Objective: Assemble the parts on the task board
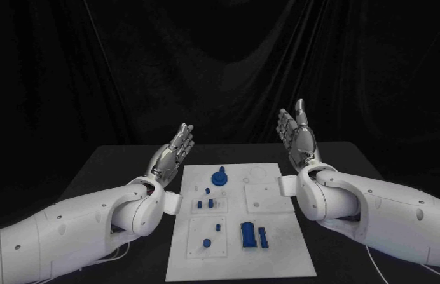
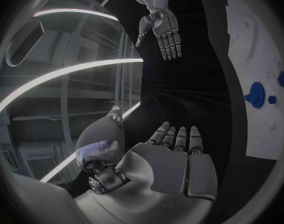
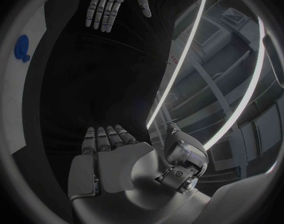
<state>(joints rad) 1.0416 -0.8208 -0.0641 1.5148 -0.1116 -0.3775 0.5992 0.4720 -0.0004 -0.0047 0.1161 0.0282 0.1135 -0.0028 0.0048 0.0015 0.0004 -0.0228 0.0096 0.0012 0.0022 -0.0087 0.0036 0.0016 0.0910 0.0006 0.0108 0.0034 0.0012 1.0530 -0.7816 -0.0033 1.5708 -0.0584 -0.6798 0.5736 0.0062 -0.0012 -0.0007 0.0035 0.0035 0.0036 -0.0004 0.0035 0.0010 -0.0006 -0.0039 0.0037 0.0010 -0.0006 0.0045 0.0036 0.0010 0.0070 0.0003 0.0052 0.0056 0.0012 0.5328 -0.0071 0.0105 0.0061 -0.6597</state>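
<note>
The white task board (image 1: pixel 275 239) lies flat in the middle of the black table. On it are a round blue part (image 1: pixel 220 178) near the far end, several small blue pegs (image 1: pixel 208 202) at mid-board, and two upright blue blocks (image 1: pixel 248 234) near the front. My left hand (image 1: pixel 173 151) is raised above the board's left far corner, fingers straight and close together, holding nothing. My right hand (image 1: pixel 296 136) is raised beyond the board's right far corner, likewise flat and empty. The left wrist view shows my left palm (image 2: pixel 169 167), the right hand (image 2: pixel 163 31) and the round blue part (image 2: pixel 256 94).
The black table (image 1: pixel 119 160) reaches past the board on both sides, with a black curtain behind it. Both white forearms flank the board, the right one (image 1: pixel 367 204) close to its right edge. The right wrist view shows my right palm (image 3: pixel 114 157) and the left hand (image 3: pixel 111 2).
</note>
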